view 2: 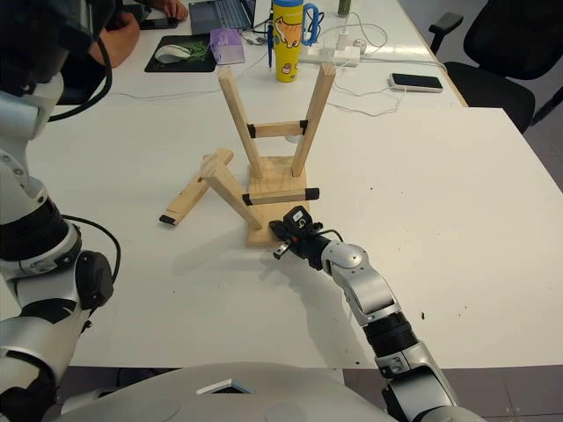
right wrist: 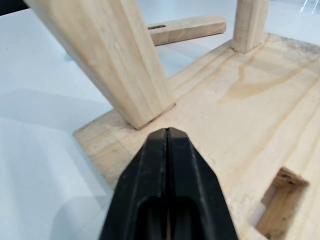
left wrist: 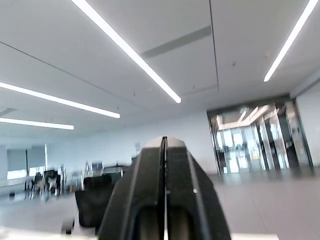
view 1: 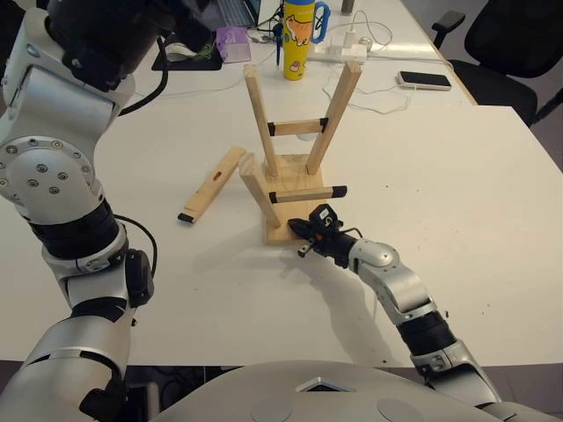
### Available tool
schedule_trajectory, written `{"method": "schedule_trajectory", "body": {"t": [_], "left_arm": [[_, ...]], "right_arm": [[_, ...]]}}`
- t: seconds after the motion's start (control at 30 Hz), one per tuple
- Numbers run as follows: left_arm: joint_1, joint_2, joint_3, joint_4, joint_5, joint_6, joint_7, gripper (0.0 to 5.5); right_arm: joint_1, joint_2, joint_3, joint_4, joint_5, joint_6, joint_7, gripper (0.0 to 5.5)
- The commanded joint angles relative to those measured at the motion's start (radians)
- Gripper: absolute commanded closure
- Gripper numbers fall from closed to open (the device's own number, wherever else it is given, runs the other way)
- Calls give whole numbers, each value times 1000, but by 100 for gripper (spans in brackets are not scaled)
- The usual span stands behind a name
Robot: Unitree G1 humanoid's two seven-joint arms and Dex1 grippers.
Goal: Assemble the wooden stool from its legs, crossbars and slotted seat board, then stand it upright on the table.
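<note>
Seat board lies flat mid-table, and three legs stand up out of it with one crossbar bridging two of them and another sticking out from the third, its far end free. A fourth, loose leg lies on the table at nine o'clock from the board, close by. Right gripper sits at the board's six o'clock edge, its fingers pressed tight together with nothing between them, the tips just beside the nearest leg's base. An open slot shows in the board alongside. Left gripper points up at the ceiling, pinched together too and empty. Yellow bottle stands at twelve o'clock, well apart
</note>
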Motion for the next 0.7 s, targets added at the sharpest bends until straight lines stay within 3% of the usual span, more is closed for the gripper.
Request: {"method": "schedule_trajectory", "body": {"t": [0.03, 0.13, 0.43, 0.7], "left_arm": [[318, 193, -532, 28, 490, -32, -131, 549], [367, 155, -550, 54, 573, -91, -112, 549], [180, -89, -199, 69, 519, -322, 58, 549], [200, -129, -43, 78, 580, -418, 152, 549]], "right_arm": [[65, -28, 46, 123, -73, 103, -14, 550], [53, -21, 45, 132, -74, 98, -15, 550], [43, 2, 6, 157, -71, 8, -13, 550], [115, -7, -110, -71, 117, -161, 152, 550]]}}
